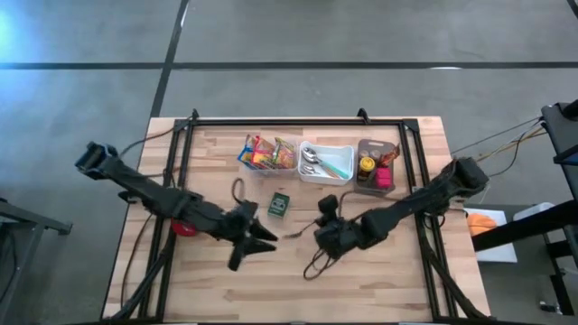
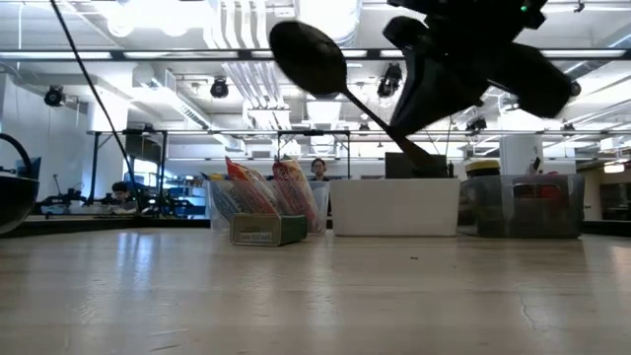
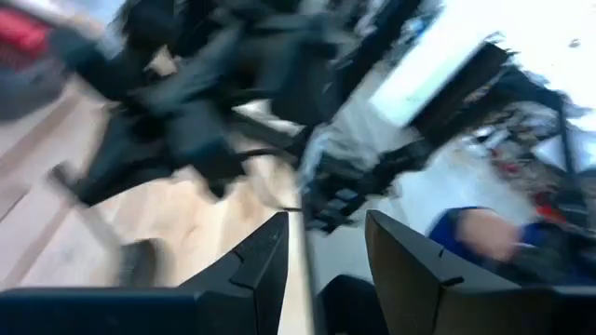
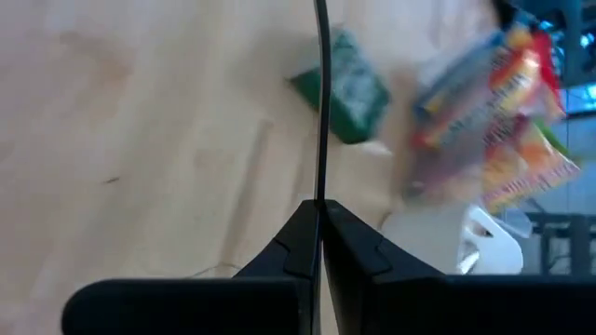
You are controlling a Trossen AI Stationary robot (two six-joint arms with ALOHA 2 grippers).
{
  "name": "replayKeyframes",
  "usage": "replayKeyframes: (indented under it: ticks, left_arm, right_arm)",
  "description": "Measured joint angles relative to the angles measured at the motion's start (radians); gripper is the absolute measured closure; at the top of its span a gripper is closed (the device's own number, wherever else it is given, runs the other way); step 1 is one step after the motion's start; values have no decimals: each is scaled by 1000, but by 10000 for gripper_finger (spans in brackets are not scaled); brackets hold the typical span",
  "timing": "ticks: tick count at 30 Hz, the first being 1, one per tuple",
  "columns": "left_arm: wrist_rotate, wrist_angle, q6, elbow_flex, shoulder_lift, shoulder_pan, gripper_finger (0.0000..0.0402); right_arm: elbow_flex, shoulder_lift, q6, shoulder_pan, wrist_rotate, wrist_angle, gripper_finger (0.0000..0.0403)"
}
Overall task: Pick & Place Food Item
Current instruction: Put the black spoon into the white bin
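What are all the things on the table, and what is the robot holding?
Spoon: one, dark, lifted above the table, handle pinched in the right gripper.
Small box: one, green, lying on the table near the middle.
Snack packets: several, bright red, yellow and orange, in the clear bin at the back.
White bin: one, holds cutlery, back centre.
Dark bin: one, back right, holds a yellow and a pink item.
Red item: one, beside the left arm.
Right gripper: shut on the spoon.
Left gripper: open, empty, over the table's front.
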Motion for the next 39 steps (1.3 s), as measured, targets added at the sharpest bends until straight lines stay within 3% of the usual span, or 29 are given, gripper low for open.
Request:
replayKeyframes:
  ticks: [3, 7, 9, 16, 20, 27, 35, 39]
  left_arm:
    - [26, -56, 44, 1, -84, -6, 254]
    - [3, -147, 116, 1, -144, -14, 254]
    - [-2, -165, 150, 0, -161, -12, 254]
    - [-8, -236, 164, 0, -167, -8, 254]
    - [-8, -263, 163, 0, -164, -8, 254]
    - [-8, -277, 163, 0, -162, -8, 254]
    - [-7, -315, 166, 0, -165, -6, 254]
    - [-1, -345, 163, 0, -174, -6, 254]
  right_arm:
    - [-96, -101, 15, -25, -19, 95, 395]
    - [-223, -256, 50, -70, -152, 269, 395]
    - [-265, -330, 109, -93, -156, 333, 395]
    - [-305, -550, 473, -194, -152, 300, 395]
    - [-269, -613, 555, -256, -160, 195, 395]
    - [-96, -572, 540, -422, -260, -60, 395]
    - [70, -398, 391, -620, -521, -225, 395]
    - [112, -297, 349, -688, -547, -287, 395]
